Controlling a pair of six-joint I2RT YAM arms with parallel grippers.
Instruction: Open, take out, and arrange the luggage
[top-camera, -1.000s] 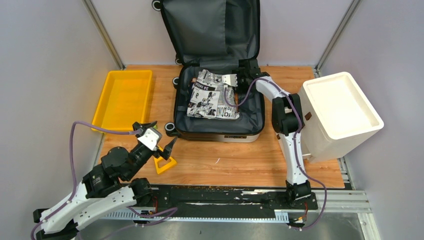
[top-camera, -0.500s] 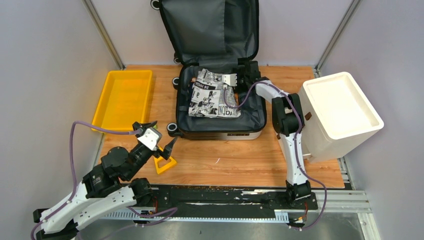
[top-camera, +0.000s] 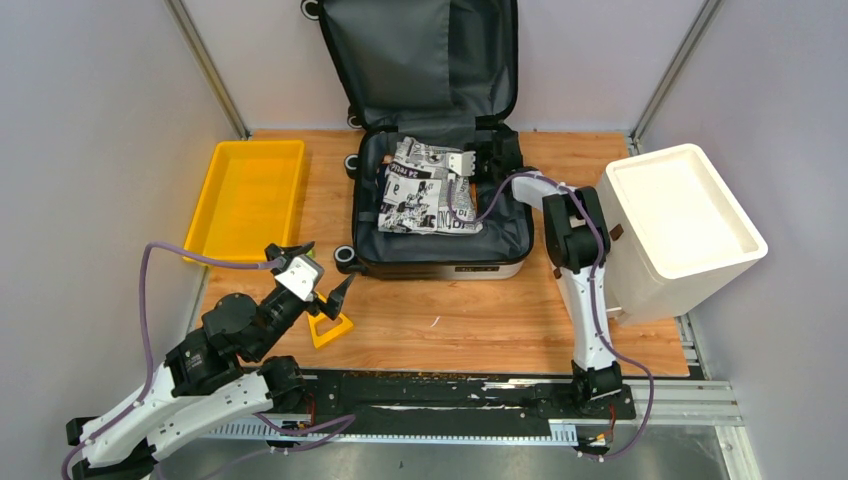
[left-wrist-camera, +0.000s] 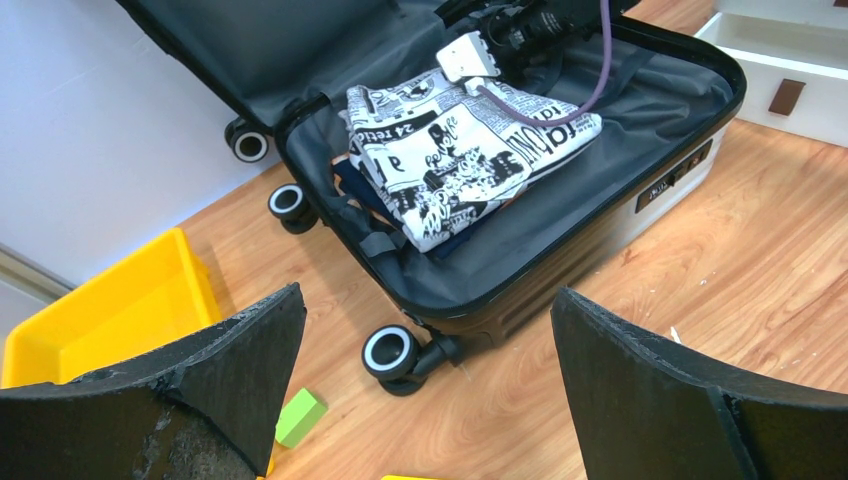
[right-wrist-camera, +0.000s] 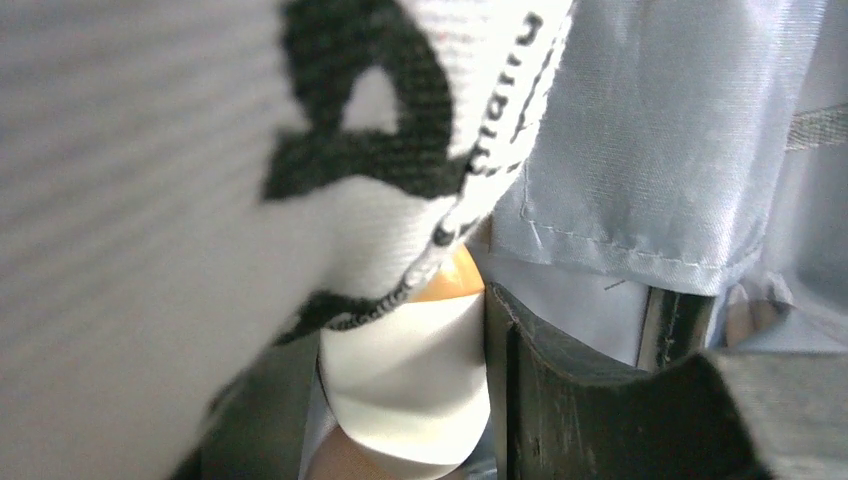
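The luggage lies open on the table with its lid leaning on the back wall, showing dark grey lining. A folded black-and-white printed garment lies inside; it also shows in the left wrist view. My right gripper reaches into the case's back right corner beside the garment. In the right wrist view it is shut on a white and orange object, partly hidden under the garment's edge. My left gripper is open and empty above the table, near the case's front left wheel.
A yellow tray sits at the left. A white bin stands at the right, close to the right arm. A yellow triangular piece and a green block lie on the table under my left gripper.
The luggage has slid a little toward the back wall and the garment shifted with it. The right arm's wrist has shifted slightly. The left arm has not moved.
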